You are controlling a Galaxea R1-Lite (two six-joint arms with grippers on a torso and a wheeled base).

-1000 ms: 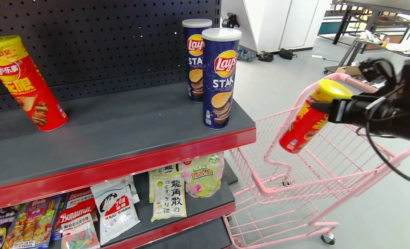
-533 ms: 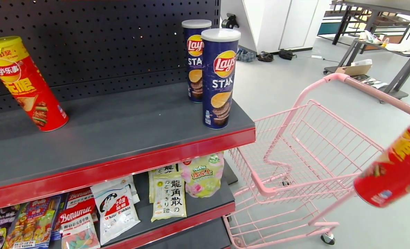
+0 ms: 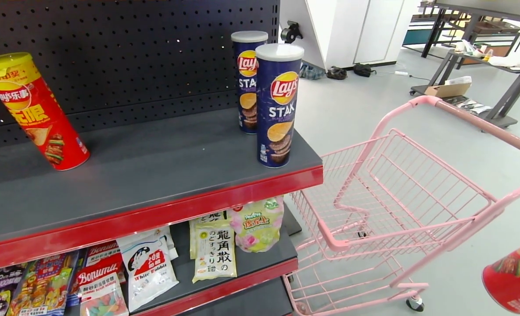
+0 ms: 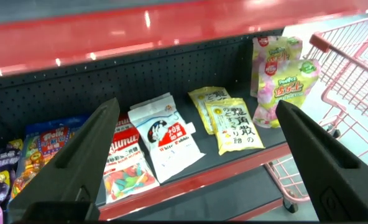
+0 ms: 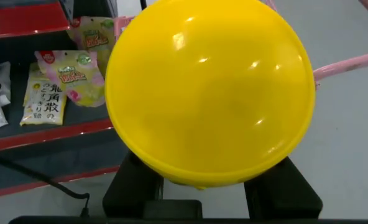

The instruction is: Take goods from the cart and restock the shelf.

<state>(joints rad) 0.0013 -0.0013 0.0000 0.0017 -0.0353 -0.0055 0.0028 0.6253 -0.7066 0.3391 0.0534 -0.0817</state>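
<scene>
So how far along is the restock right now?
Done: the front blue can, rear blue can and a leaning red can are on the top shelf. In hand: the right claw grips a yellow-lidded red can, low beside the cart. The left claw is open and empty. Left: shelving that can. The cart's basket looks empty, so it may be the last.

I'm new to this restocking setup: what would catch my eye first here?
The pink cart beside the shelf's right end, and two blue chip cans standing upright at that end of the top shelf. A red can with a yellow lid stands far left on it; a second red can hangs low near the cart's handle.
</scene>
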